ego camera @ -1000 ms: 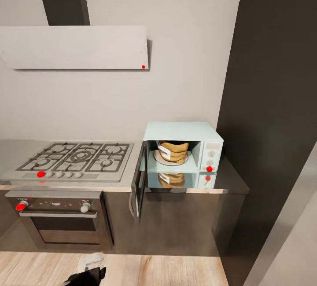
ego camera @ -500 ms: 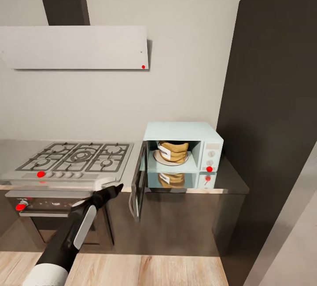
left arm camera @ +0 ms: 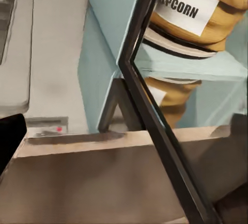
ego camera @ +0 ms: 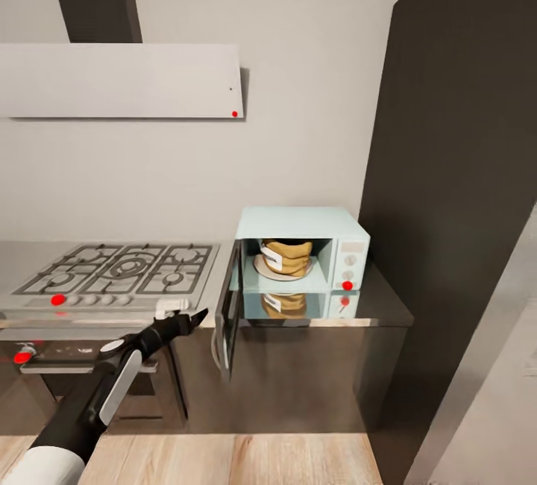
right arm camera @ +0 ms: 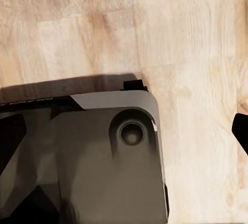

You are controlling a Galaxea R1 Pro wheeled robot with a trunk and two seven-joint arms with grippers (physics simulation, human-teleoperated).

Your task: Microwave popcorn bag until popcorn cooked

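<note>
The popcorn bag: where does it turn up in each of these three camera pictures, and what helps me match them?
Head view: the popcorn bag sits on a plate inside the open microwave.
Left wrist view: the bag's POPCORN label sits behind the door's dark frame.
Right wrist view: wood floor and part of the robot's base, no bag.
Shared landmark: the open microwave door, in the head and left wrist views.

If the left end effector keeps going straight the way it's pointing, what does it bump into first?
Probably the open microwave door. The left end effector points right at its edge, with the popcorn bag farther back inside the microwave. Depth is hard to judge, so it might just slip past.
</note>
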